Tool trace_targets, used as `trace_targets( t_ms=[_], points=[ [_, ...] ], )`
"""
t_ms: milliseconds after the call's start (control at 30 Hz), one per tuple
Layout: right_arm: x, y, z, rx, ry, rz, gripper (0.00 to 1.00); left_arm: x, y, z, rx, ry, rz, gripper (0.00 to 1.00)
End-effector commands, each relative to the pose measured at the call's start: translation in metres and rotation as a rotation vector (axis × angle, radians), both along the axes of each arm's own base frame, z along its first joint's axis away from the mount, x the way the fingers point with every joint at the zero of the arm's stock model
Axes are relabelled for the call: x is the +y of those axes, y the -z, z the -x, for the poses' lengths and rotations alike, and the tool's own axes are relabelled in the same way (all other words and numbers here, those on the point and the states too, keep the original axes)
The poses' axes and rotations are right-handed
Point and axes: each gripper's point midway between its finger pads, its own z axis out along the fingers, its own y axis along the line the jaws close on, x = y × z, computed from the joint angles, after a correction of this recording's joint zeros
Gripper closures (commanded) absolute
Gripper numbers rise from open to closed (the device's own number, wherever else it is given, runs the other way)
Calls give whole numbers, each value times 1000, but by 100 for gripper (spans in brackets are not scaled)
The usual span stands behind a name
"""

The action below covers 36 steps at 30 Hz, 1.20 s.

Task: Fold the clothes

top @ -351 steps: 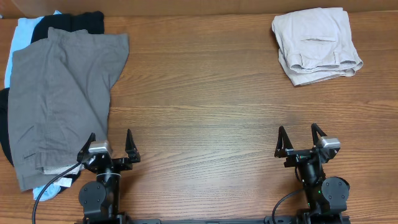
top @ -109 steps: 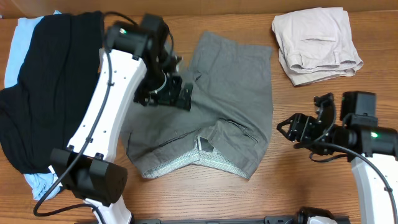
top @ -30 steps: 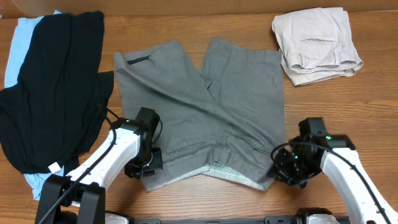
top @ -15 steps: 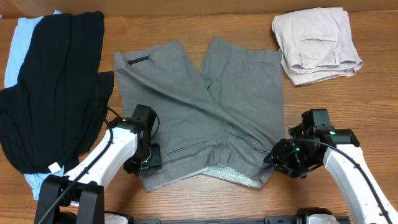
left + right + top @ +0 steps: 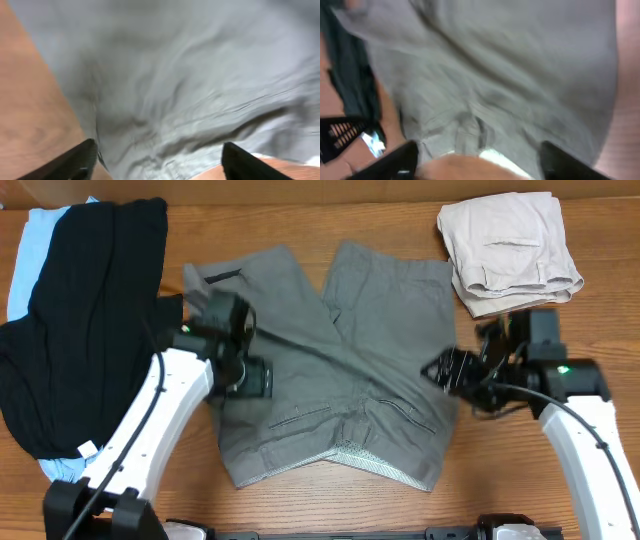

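**Grey shorts spread out, both end effectors apart**

The grey shorts (image 5: 340, 370) lie spread on the table (image 5: 300, 230). The left end effector (image 5: 160, 162) hangs over their left side and the right end effector (image 5: 480, 160) over their right side. Both have fingers wide apart and grip nothing. Left of the grey shorts, a black garment (image 5: 90, 330) covers a light-blue garment (image 5: 25, 250). Folded beige shorts (image 5: 510, 250) lie beyond their right leg.

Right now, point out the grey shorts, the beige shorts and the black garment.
grey shorts (image 5: 385, 320), overhead view, middle of one leg
beige shorts (image 5: 505, 245), overhead view, centre of the folded stack
black garment (image 5: 90, 330), overhead view, middle of its spread cloth
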Motion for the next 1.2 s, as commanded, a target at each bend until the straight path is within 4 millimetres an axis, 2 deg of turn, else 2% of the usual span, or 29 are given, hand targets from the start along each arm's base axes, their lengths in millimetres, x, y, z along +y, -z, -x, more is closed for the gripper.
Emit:
trace_targets(
  t_ms=[0,67,167,333,500,667,1000,1167],
  points=[
    [-8,-38,-26,-168,-7,60,11,-6,-37,-26,-119,65,22,13],
    [-9,-50,-41,-250,-16,71,9,-9,-56,-39,-180,80,30,10],
    [-7,-54,-58,-308,-19,69,9,-11,-80,-57,-263,100,38,6],
    [11,-35,-83,-317,-87,59,7,-12,-103,-90,-322,126,39,3],
    [28,-9,-102,-306,-147,62,7,-16,-106,-119,-300,150,25,2],
    [33,24,-109,-243,-187,75,4,-20,-80,-140,-244,157,16,0],
    [36,83,-108,-105,-237,90,3,-22,5,-151,-60,159,-5,0],
    [26,114,-110,-44,-221,157,3,-24,34,-157,-19,160,-9,0]
  ],
)
